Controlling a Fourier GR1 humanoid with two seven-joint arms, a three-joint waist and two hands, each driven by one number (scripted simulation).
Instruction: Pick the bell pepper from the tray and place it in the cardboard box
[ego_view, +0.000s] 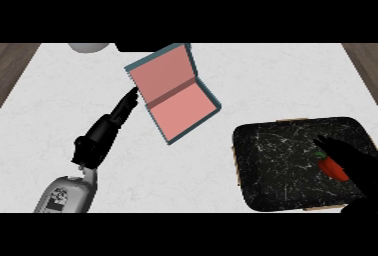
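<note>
I see one bell pepper (334, 167), red with a small green stem, lying on the right part of the one tray (288, 165), a dark marbled square with rounded corners at the lower right of the white counter (295, 80). My right hand (353, 161) comes in from the lower right corner and lies over the tray with its dark fingers stretched out straight and up-left, right at the pepper; they touch or overlap its right side but are not curled round it, so the hand is apart and the pepper is not grasped. My left hand (111, 122) is at the left of the view, fingers straight and held together, pointing up and to the right, with the tips just beside the left wall of the one cardboard box (173, 95). That box is a tilted shallow thing with teal walls and a pink inside split by a darker band into two parts, and nothing lies in it. At the top edge one grey rounded object (90, 47) shows only in part, and beside it a dark shape I cannot identify.
</note>
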